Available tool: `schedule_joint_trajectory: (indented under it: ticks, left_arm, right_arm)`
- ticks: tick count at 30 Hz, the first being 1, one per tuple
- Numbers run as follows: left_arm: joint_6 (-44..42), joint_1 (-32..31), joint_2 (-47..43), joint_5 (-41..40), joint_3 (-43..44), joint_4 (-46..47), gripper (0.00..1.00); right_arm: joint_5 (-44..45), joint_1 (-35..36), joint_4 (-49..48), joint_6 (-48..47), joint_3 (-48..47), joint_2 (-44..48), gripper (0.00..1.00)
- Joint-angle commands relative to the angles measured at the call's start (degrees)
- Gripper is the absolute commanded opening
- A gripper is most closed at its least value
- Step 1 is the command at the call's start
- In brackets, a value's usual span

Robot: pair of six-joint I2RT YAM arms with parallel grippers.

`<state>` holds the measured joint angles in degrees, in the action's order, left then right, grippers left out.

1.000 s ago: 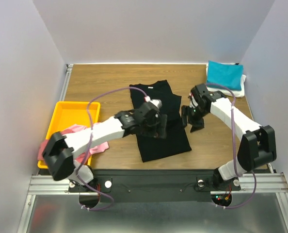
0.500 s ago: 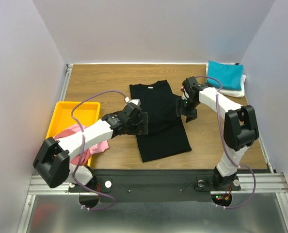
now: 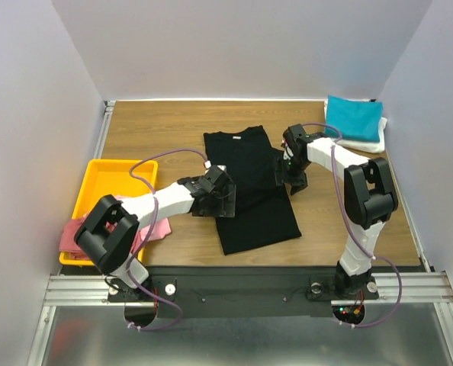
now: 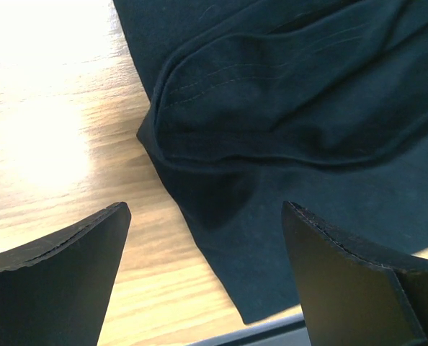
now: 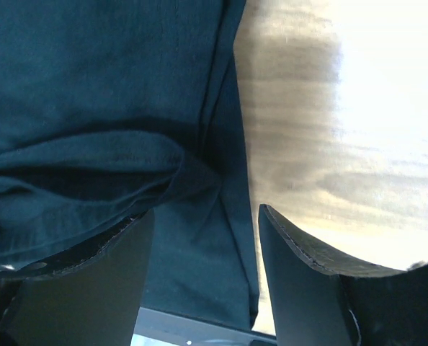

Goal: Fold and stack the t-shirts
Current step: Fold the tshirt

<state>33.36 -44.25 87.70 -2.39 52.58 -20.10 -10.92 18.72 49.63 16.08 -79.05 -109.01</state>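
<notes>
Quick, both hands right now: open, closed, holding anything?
Left hand: open, holding nothing, over an edge of the black t-shirt.
Right hand: open, holding nothing, over its opposite edge.

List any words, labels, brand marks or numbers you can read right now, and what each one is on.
None can be read.
black t-shirt: plain, no print or tag showing in any view.
teal t-shirt, pink t-shirt, yellow tray: no lettering visible.
left arm, right arm: no legible marking; anything there is too small to tell from the top camera.

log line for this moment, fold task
left claw: open, at black t-shirt edge | right claw: open, at opposite edge | nothing gripped
</notes>
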Motion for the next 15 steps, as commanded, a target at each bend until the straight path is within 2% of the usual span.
schedule_joint_trajectory:
  ticks: [1,7,15]
  left_arm:
    - [-1.5,-0.2,1.5,-0.8,1.6,1.3,0.98]
    - [-1.3,-0.1,5.7,-2.4,4.3,-0.1,0.94]
    - [-0.5,0.7,5.6,-4.4,5.1,-0.8,0.88]
  right_arm:
    - [-0.5,-0.5,-2.7,-1.0,-4.1,-0.6,0.65]
    - [-0.9,-0.4,-3.2,-0.9,-5.5,-2.4,0.6]
    - [-2.3,-0.4,-3.5,-1.0,-7.0,-3.7,0.54]
